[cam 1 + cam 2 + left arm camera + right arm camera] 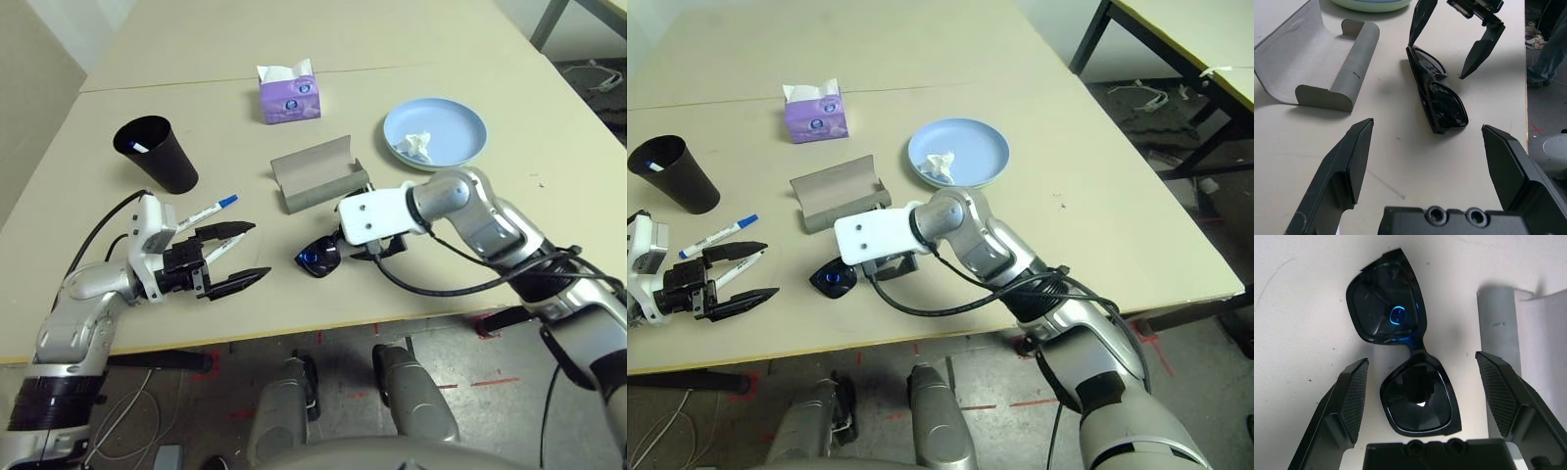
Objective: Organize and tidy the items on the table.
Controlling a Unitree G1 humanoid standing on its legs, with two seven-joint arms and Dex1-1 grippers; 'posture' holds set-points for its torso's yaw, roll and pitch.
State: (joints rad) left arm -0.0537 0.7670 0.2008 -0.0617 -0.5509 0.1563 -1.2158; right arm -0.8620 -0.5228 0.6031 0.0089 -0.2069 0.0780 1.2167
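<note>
black sunglasses (1400, 362) lie uncased beside the open case (318, 174), right tool (1420, 396) spread over them, left tool (233, 257) released.

black sunglasses (317, 258), grey case (315, 173), blue plate (451, 117)

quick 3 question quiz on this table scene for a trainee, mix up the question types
1. True or false: the right gripper has already clamped the black sunglasses.
2. What lies on the blue plate? A) a pen B) crumpled white tissue C) nothing
3. Fill in: the grey glasses case lies ____, beside the sunglasses.

Key:
1. False: its fingers stand open on either side of one lens.
2. B, the crumpled white tissue.
3. open
</note>
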